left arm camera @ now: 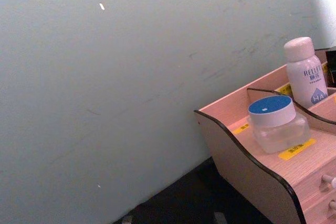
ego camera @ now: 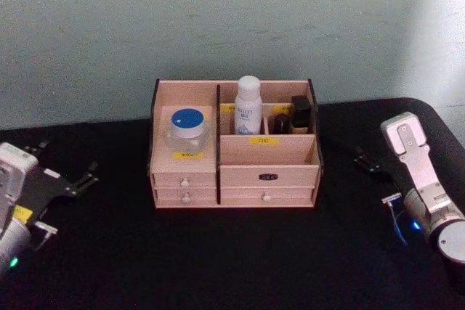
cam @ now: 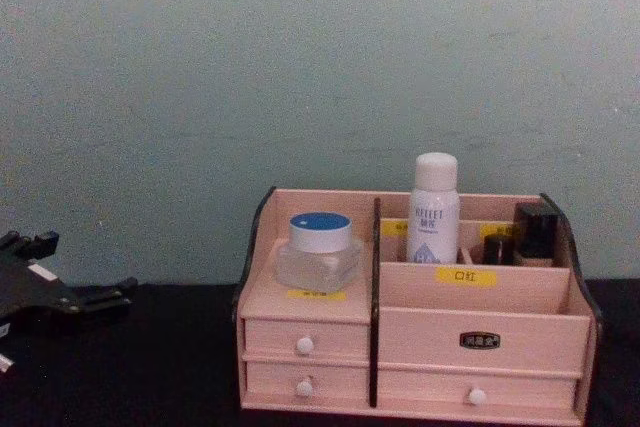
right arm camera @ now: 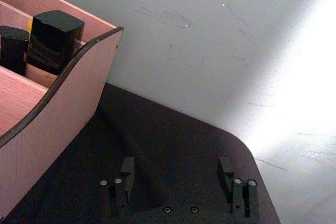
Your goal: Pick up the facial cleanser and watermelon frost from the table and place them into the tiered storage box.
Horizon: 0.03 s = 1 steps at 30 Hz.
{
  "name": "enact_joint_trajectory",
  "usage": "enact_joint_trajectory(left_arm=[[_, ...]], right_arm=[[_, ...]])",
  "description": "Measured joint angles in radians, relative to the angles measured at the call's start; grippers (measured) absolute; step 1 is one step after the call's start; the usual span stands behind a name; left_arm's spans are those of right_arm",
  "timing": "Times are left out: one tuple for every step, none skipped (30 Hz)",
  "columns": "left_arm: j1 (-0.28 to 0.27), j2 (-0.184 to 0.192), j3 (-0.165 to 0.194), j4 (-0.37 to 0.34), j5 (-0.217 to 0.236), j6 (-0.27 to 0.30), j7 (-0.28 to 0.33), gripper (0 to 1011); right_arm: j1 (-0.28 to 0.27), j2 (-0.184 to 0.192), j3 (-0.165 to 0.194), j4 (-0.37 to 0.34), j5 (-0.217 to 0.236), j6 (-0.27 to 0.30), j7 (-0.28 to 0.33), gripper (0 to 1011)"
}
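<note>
Both items already sit in the pale pink-beige wooden tiered storage box (ego camera: 232, 157) at frame centre: the blue-lidded clear jar (ego camera: 187, 130) left, the white spray bottle (ego camera: 248, 105) behind. Your left end effector (ego camera: 81, 177) and right end effector (right arm camera: 179, 174) rest spread apart, empty, at the tabletop's (ego camera: 232, 252) edges; reaching back in could topple that bottle.

We log the tiered storage box (ego camera: 232, 172): pink-beige, upright, centre table; white bottle (ego camera: 248, 104) upright in rear compartment; blue-lidded jar (ego camera: 187, 132) on left tier.

I count one organiser (ego camera: 232, 172) with three drawers. In it stand one jar (ego camera: 188, 131), one white bottle (ego camera: 248, 104) and two dark bottles (ego camera: 301, 113).
</note>
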Motion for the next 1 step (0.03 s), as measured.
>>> enact_joint_trajectory(left_arm=[[0.0,0.0,0.0,0.0,0.0,0.0,0.0,1002]], right_arm=[[0.0,0.0,0.0,0.0,0.0,0.0,0.0,1003]])
